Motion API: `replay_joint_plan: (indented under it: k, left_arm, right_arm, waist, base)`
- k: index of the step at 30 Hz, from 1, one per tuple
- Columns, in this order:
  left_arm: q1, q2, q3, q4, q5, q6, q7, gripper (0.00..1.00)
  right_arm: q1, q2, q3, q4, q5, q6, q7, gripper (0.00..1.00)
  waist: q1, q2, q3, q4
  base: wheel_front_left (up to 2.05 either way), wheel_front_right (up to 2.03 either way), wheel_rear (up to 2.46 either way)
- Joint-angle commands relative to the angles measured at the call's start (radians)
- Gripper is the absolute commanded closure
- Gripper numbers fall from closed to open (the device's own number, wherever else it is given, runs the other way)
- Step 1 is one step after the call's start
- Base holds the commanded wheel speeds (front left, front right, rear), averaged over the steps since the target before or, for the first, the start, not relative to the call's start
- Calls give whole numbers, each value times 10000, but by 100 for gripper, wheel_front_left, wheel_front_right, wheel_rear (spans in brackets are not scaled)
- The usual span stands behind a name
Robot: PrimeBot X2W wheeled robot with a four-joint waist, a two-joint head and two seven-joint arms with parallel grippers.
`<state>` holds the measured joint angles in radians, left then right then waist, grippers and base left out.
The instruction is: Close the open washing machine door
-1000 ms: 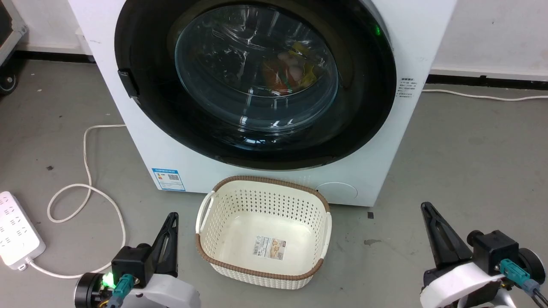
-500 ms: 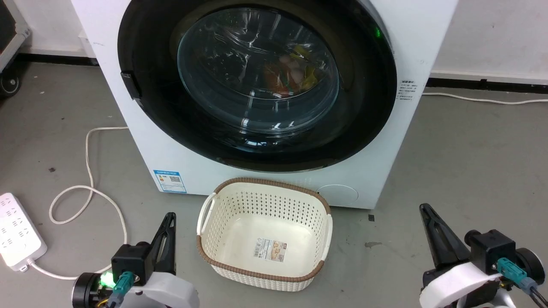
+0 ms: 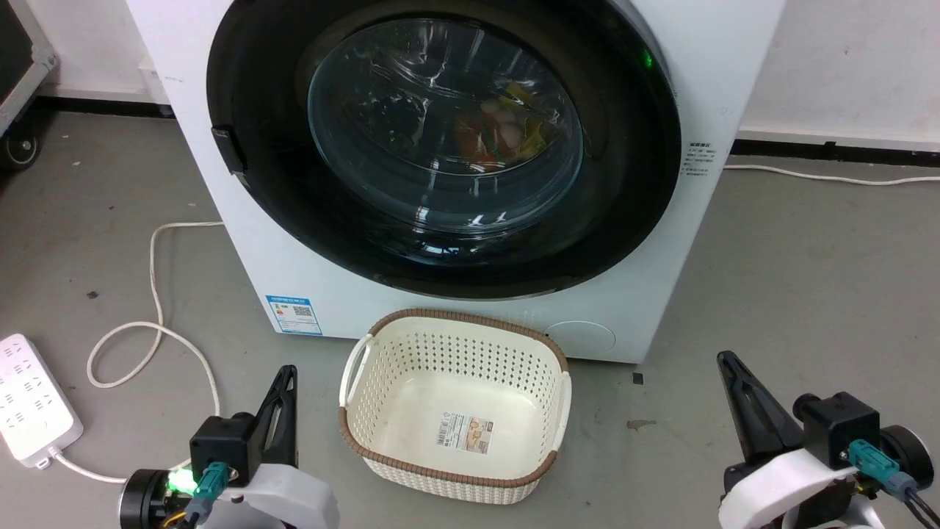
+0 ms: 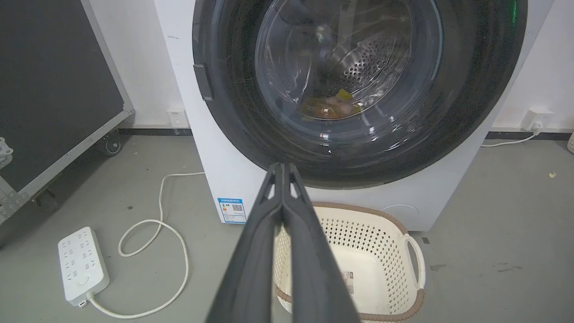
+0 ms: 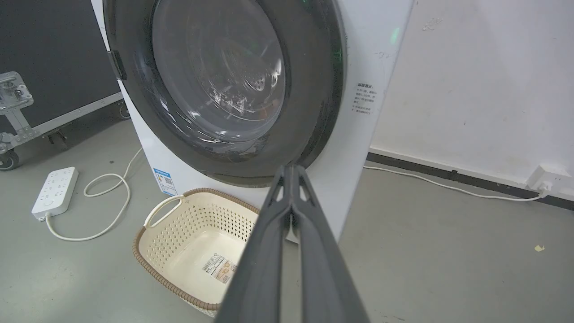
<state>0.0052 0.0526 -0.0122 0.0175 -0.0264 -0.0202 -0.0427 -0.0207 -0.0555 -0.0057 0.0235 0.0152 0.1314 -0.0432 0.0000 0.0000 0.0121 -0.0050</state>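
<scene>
Left hand (image 3: 285, 378) and right hand (image 3: 727, 364) clenched, holding nothing.
On my screens they flank a cream perforated basket (image 3: 455, 317) with a brown woven rim, which stands on the grey floor (image 3: 808, 279) just before the white washing machine (image 3: 257, 257). The washing machine door (image 3: 440, 147), a glossy black ring round a bulging glass bowl, lies flush against that front. A white power strip (image 3: 33, 400) and looped cable (image 3: 152, 272) lie to the left.

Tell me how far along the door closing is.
Done: the large round glossy black-rimmed glass washing machine door sits flush in the white front. In hand: nothing; left pincer and right pincer are shut, hanging low, apart from it. Left: nothing visible.
</scene>
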Motion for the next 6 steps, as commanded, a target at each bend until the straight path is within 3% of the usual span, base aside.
replay_joint_plan:
  k: [1,6]
  left_arm:
    - [-44,-12,45,-50,100,36,54,100]
    - [-46,-16,66,-84,145,82,156,100]
  right_arm:
    - [165,45,13,-84,-62,-6,58,100]
    - [176,47,25,-125,-87,-7,161,100]
  waist:
    - [0,0,-5,2]
    - [0,0,-37,15]
  base:
    - [0,0,0]
    - [0,0,0]
